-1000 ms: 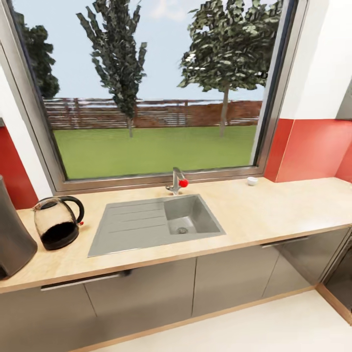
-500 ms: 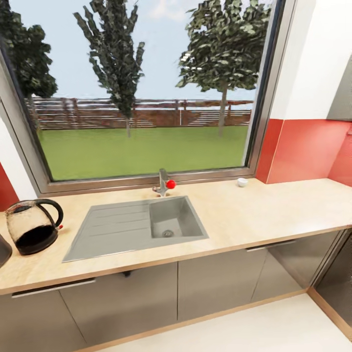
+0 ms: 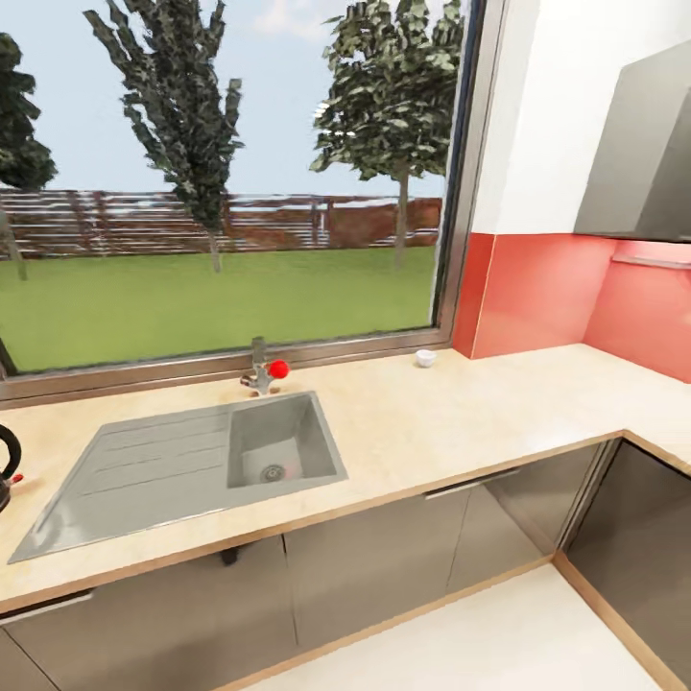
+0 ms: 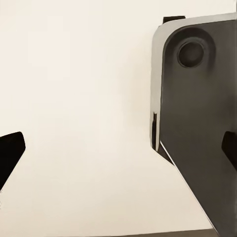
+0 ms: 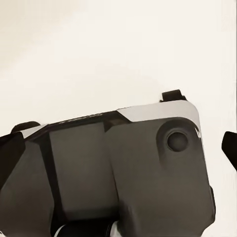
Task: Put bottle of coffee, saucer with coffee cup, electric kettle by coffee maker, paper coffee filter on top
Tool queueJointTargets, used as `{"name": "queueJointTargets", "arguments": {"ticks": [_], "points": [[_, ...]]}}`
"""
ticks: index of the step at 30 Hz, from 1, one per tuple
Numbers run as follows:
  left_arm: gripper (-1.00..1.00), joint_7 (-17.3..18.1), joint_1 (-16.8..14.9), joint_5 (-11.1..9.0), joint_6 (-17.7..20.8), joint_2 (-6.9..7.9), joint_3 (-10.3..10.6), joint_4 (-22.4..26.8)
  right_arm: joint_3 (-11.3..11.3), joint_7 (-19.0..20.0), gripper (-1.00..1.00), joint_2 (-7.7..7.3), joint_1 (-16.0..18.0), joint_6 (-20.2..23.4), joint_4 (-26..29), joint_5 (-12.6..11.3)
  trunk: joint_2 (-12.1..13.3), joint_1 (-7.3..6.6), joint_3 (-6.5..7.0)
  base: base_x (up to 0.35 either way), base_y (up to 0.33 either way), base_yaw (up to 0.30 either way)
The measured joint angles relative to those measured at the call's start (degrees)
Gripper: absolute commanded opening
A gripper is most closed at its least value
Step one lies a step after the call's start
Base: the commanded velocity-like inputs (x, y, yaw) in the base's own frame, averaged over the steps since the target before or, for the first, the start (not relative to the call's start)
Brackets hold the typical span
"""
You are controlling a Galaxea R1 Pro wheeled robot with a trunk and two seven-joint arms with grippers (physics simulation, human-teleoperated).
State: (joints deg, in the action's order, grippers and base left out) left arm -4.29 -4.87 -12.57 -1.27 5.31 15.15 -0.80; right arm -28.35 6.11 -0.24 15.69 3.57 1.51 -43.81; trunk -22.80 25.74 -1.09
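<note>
The kitchen countertop (image 3: 461, 422) runs across the head view under a big window and turns a corner at the right. A tiny white coffee cup (image 3: 425, 358) stands at the back of it, by the window frame and the red wall. Only the black handle of the electric kettle (image 3: 6, 466) shows, cut by the left edge. In the left wrist view my left gripper (image 4: 118, 153) is open with nothing between its dark fingertips (image 4: 11, 148), over pale floor. My right gripper (image 5: 118, 148) is also open and empty, above a dark part of the robot's base (image 5: 123, 173).
A grey sink with drainboard (image 3: 192, 465) is set into the worktop, with a tap with a red knob (image 3: 266, 372) behind it. Glossy grey cabinet fronts (image 3: 384, 557) run below. A grey cabinet (image 3: 638, 163) hangs on the right wall. Pale floor (image 3: 480, 643) lies in front.
The head camera has swung to the right: sink and cup sit further left in the picture, the kettle has slid to the left edge, and the counter's right corner has come into view.
</note>
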Motion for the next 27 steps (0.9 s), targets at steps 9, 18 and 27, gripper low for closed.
{"name": "queueJointTargets", "arguments": {"ticks": [9, 18, 27], "points": [[1.0, 0.0, 0.0, 0.0, 0.0, -0.11, 0.0, 0.0, 0.0, 0.0, 1.0, 0.04, 0.0, 0.0, 0.0, 0.0, 0.0, 0.0, 0.0, 0.096, -0.289, -0.3], [1.0, 0.0, 0.0, 0.0, 0.0, -0.12, 0.0, 0.0, 0.0, 0.0, 1.0, 0.08, 0.0, 0.0, 0.0, 0.0, 0.0, 0.0, 0.0, 0.082, -0.289, -0.3], [1.0, 0.0, 0.0, 0.0, -0.1, -0.01, 0.0, -0.1, 0.0, -0.1, 1.0, 0.13, 0.0, 0.1, 0.0, 0.0, 0.0, 0.01, 0.0, 0.039, -0.289, -0.188]]}}
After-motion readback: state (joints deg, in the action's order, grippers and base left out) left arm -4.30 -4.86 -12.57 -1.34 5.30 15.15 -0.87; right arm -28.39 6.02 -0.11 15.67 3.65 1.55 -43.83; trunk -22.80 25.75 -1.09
